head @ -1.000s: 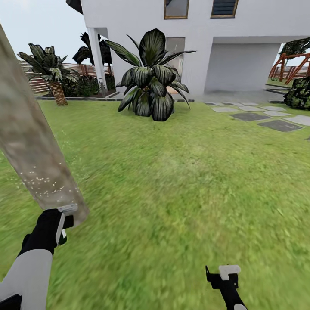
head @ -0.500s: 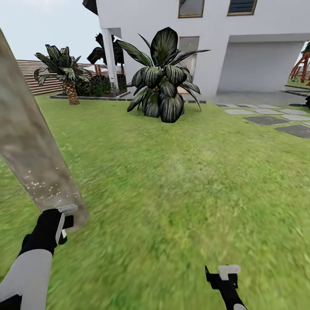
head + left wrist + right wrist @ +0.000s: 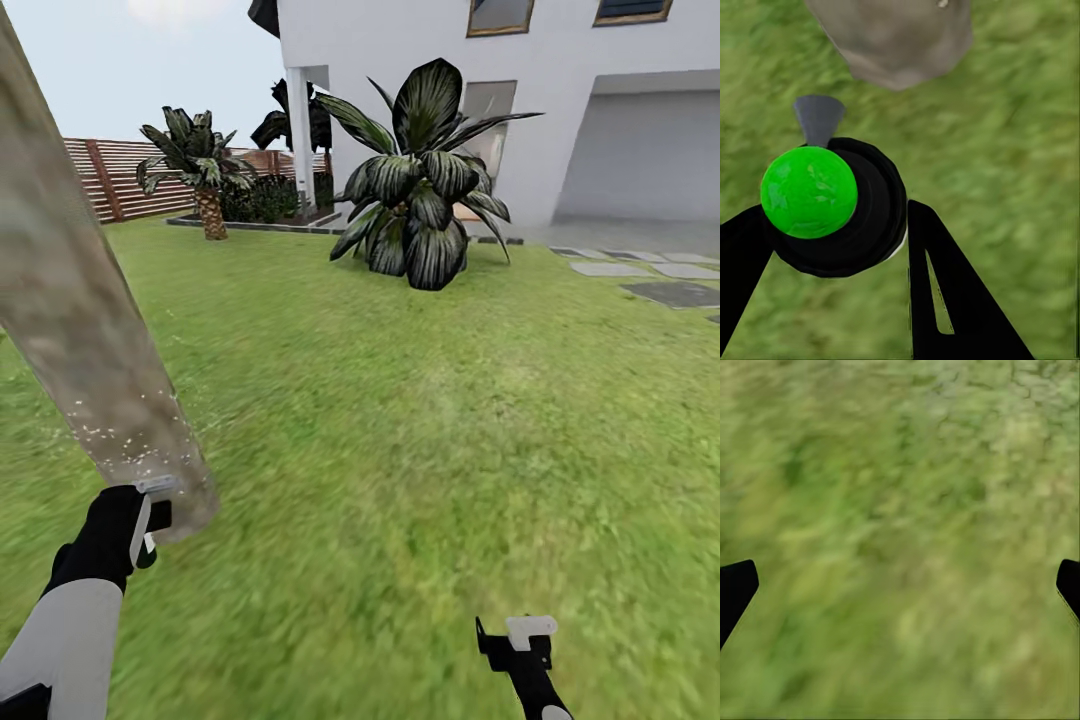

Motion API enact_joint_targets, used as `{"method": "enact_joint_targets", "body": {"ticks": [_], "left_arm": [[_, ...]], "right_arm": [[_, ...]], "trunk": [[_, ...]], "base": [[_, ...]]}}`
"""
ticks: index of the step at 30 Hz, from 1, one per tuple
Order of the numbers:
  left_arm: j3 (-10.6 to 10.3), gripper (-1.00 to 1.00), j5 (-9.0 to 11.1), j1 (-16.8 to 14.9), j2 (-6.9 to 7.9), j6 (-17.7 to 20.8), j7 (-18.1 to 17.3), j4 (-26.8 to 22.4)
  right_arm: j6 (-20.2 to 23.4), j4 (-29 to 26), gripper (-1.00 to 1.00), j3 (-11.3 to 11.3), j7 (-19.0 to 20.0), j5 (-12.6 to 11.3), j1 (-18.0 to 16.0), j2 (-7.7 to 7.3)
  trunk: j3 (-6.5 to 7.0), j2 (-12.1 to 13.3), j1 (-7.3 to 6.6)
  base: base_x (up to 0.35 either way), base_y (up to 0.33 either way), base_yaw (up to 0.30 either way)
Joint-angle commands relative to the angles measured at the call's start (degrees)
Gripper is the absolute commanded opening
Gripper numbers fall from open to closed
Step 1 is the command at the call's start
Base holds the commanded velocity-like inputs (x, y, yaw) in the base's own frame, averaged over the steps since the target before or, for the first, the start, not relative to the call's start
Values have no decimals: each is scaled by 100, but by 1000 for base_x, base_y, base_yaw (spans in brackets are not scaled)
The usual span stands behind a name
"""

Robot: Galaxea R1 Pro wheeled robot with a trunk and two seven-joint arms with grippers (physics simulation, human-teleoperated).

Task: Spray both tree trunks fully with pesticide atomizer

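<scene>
View has panned left since earlier, arms unchanged. Left gripper [image 3: 150,515] pinches the pesticide atomizer [image 3: 840,206], nozzle right by the tree trunk [image 3: 90,340] base, white pesticide [image 3: 125,445] specks low on it. Right gripper [image 3: 520,640] jaws spread over grass [image 3: 907,532]. Far: bush [image 3: 425,200], white house [image 3: 560,90].

tree trunk [image 3: 80,320] — top cut off by frame edge; house [image 3: 560,110] — roof cropped; grass [image 3: 900,540] blurred

The small black round-bodied atomizer bottle [image 3: 844,214], green ball on top, sits clamped in the left hand [image 3: 145,515]. Its grey nozzle faces the thick mottled grey-tan tree trunk [image 3: 90,340] just beyond the hand. Tiny white pesticide specks [image 3: 125,440] dot the trunk's base.
</scene>
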Motion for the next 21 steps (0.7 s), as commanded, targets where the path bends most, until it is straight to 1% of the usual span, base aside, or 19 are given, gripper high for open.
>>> {"method": "enact_joint_targets", "body": {"ticks": [1, 5, 11, 14, 18, 21], "left_arm": [[3, -100, 16, -4, -2, 23, 22, -5], [3, -100, 12, -4, -32, 16, 22, -5], [3, -100, 12, -4, -37, 15, 23, -11], [3, -100, 12, -4, -39, 15, 39, -20], [49, -100, 27, -1, -23, 15, 17, -51], [14, -100, 22, -40, -31, 35, 27, -85]], "right_arm": [[-6, 2, 100, 48, -50, 9, -2, -1], [-6, 2, 100, 48, -50, 9, -2, -1], [-6, 2, 100, 48, -50, 9, -2, -2], [-6, 9, 100, 48, -57, 27, -2, -1], [-6, 6, 100, 48, -58, 35, -2, -10], [-6, 4, 100, 41, -58, 35, -2, -30]], "trunk": [[-5, -2, 1], [-5, -2, 1], [-5, -2, 1], [-5, -2, 1], [-5, -2, 1], [-5, -2, 1]], "base": [[235, -188, 88], [149, -236, 16], [12, -272, 3], [0, -231, 210], [0, -37, 269], [0, -3, 275]]}}
